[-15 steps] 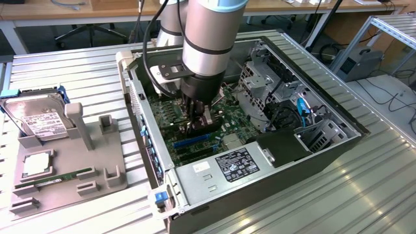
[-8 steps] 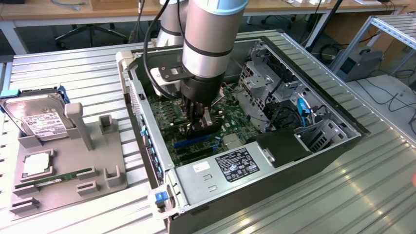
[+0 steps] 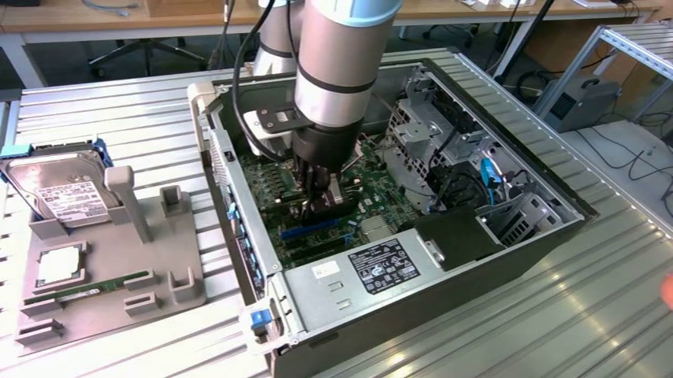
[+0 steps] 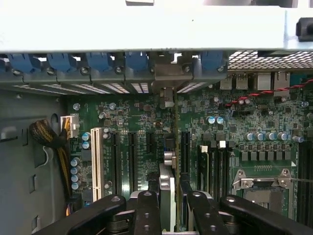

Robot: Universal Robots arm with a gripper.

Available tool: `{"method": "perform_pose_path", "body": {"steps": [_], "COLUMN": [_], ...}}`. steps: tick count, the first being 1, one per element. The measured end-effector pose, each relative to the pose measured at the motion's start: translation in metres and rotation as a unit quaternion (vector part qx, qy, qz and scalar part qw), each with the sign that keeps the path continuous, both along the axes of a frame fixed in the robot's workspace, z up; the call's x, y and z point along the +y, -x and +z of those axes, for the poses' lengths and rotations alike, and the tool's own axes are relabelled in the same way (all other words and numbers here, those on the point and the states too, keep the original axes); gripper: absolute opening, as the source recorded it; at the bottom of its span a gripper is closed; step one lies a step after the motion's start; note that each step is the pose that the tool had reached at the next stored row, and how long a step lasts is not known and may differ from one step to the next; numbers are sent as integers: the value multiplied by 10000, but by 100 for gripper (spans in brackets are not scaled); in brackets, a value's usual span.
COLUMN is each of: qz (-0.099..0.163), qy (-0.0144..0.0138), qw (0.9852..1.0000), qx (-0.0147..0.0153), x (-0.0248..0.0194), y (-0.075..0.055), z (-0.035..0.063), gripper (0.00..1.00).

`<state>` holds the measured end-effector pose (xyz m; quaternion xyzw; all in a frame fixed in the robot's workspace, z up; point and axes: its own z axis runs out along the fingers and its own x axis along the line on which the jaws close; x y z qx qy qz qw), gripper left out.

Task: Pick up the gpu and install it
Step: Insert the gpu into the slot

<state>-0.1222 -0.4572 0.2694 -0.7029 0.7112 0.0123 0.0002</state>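
Note:
My gripper reaches down into the open computer case, low over the green motherboard. In the wrist view the gpu shows edge-on as a thin slab, and the gripper is shut on it, with a black finger on each side. The card runs in line with a black expansion slot. Its far end reaches the metal bracket opening at the case's rear wall. Whether the card's edge sits in the slot I cannot tell.
A grey fixture tray at the exterior view's left holds a hard drive and a green RAM stick. Inside the case are the power supply, a drive cage, a white slot and the CPU socket.

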Motion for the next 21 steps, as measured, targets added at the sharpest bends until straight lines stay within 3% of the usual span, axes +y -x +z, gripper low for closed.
{"method": "perform_pose_path", "body": {"steps": [12, 21], "qz": [-34, -48], "qy": [28, 42], "qw": [10000, 10000], "qx": [0, 0], "x": [88, 85], "y": [-4, -3], "z": [-17, -21], "gripper": [27, 27]}}
